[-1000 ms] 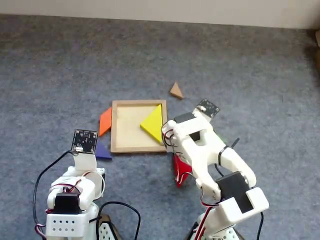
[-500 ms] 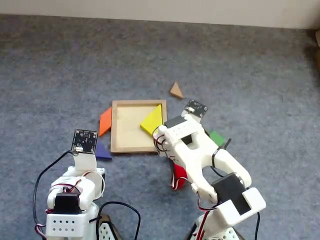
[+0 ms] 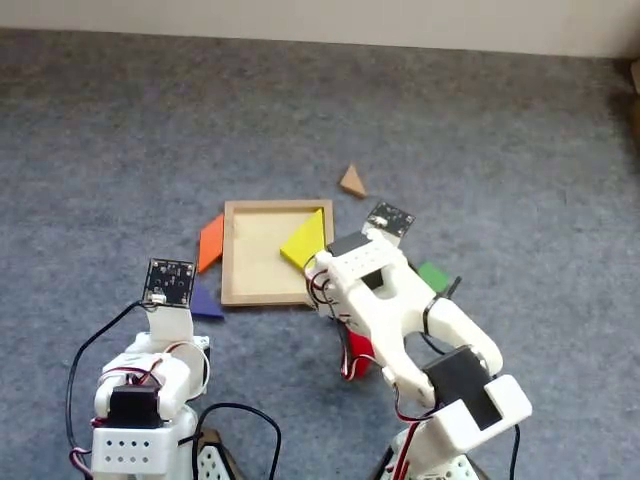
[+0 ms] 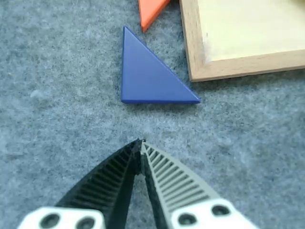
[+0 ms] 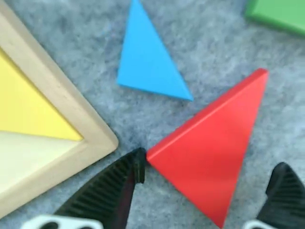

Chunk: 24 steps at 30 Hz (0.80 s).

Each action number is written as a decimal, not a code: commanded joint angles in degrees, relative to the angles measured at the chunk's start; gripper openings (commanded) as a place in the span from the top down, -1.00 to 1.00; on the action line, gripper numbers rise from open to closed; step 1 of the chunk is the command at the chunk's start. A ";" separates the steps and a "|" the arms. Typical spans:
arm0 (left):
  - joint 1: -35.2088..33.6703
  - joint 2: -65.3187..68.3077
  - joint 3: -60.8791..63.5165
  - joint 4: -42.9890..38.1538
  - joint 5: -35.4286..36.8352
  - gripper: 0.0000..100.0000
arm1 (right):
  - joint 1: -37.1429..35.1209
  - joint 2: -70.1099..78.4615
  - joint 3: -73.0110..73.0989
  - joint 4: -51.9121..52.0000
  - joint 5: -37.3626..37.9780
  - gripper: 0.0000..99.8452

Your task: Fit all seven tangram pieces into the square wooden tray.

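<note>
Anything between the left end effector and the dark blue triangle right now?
No. In the left wrist view, a bare stretch of grey carpet separates the shut left end effector from the dark blue triangle.

The tabletop (image 3: 520, 140) is covered w/ a grey carpet-like fabric (image 3: 140, 120). It has a short pile and is a bit mottled, lighter and darker grey flecks mixed. In both wrist views the same fabric shows close up, approx. like felt, w/ fine fuzzy fibres and no pattern. Along the far side of the high view runs a pale beige strip (image 3: 320, 18), straight and touching the grey fabric; wall or bare board, cannot tell. At the right side, near the far corner, a small brownish thing (image 3: 636, 85) is cut off by the view's edge; too little visible to name it.
</note>
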 commanded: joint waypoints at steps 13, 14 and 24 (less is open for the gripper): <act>-0.57 -0.92 1.10 0.18 -0.35 0.98 | 2.24 -1.27 -1.89 0.57 3.16 0.23; -0.57 -0.92 1.10 0.18 -0.35 0.98 | 2.24 -1.27 -1.89 0.57 3.16 0.23; -0.57 -0.92 1.10 0.18 -0.35 0.98 | 2.24 -1.27 -1.89 0.48 3.16 0.23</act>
